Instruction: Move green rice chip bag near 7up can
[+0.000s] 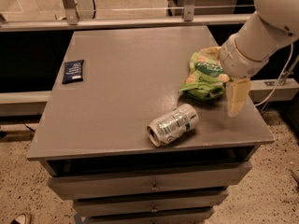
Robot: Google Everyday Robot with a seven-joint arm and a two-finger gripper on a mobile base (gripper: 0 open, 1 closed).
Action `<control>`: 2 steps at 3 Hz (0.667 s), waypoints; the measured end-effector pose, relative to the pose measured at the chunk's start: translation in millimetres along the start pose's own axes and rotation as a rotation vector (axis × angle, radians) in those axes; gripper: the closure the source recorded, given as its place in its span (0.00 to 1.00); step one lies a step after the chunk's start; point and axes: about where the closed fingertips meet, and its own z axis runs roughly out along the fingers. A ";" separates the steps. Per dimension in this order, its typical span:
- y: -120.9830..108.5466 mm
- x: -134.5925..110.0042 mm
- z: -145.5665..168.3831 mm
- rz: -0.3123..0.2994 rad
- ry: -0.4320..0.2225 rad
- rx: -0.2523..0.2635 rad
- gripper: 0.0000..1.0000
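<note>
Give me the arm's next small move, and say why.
Probably raise the gripper straight up, clear of the crinkly light-green rice chip bag. That bag lies on the grey table close beside the dented silver-white 7up can, which is on its side, a small gap between them. The gripper hangs at the bag's right edge, so the placing looks done.

Seemingly unreadable — green rice chip bag (204, 76) label.

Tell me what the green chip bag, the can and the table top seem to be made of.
The green rice chip bag: probably thin plastic film, glossy; crinkled, catching light. The 7up can: likely aluminium; silvery sheen, dents. The table: grey matte top, painted metal or laminate; cannot tell which. The gripper hangs just right of the bag.
</note>
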 end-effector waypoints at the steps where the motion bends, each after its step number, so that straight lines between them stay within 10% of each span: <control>1: -9.2 12.0 -9.7 0.060 -0.019 0.045 0.00; 2: -25.1 46.3 -36.5 0.214 -0.077 0.157 0.00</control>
